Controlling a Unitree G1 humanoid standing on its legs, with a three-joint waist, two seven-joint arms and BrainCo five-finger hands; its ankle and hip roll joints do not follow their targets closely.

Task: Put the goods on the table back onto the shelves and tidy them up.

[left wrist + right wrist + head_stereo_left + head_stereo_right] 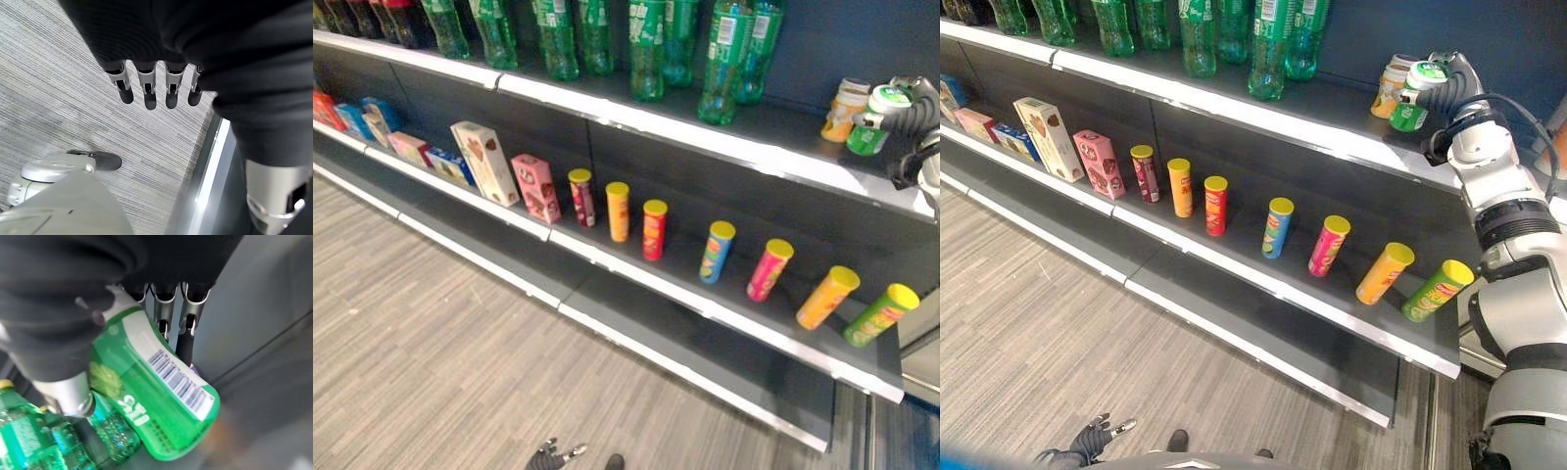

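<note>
Right eye view: right robot hand (1445, 88) raised at the right end of the top shelf (1332, 122), fingers curled round a green cup (1417, 95) with a white lid; the cup is tilted, just beside an orange cup (1393, 86) on that shelf. Green bottles (1271, 44) stand further left on the same shelf. Middle shelf (1283, 284): row of tubes (1278, 227), boxes (1048, 137) toward its left end. Left robot hand (146, 85) hangs low over the floor (1038, 343), fingers straight and apart.

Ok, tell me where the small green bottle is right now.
The small green bottle is in the right hand, at the top shelf's right end, beside an orange bottle.
</note>
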